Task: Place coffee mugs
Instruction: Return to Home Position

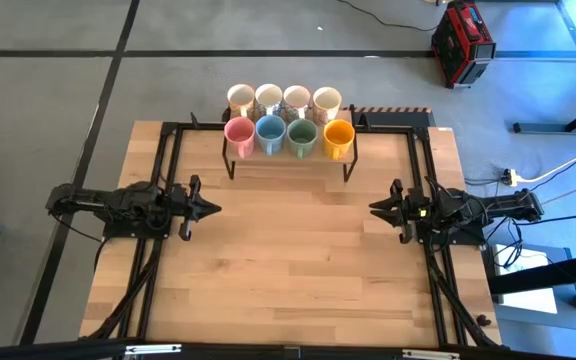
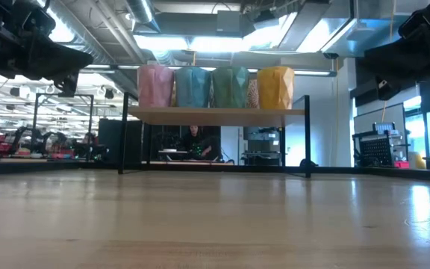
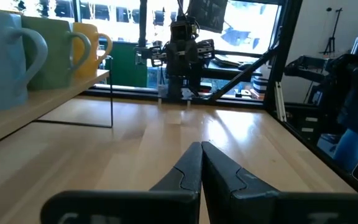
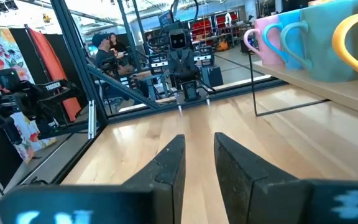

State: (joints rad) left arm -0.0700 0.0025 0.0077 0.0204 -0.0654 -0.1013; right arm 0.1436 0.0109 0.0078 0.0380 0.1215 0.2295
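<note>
Eight coffee mugs point(image 1: 270, 133) fill the upper-centre shelf point(image 2: 215, 113), equally near the closed left tool point(image 1: 208, 209) and the narrowly parted right tool point(image 1: 375, 208).

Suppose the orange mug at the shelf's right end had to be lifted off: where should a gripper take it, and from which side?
Probably by the rim on its right wall, coming from above with the right gripper. The orange mug stands upright, mouth open, and that side is free; the green mug crowds its left, a white mug its back, and its handle faces the near edge.
</note>
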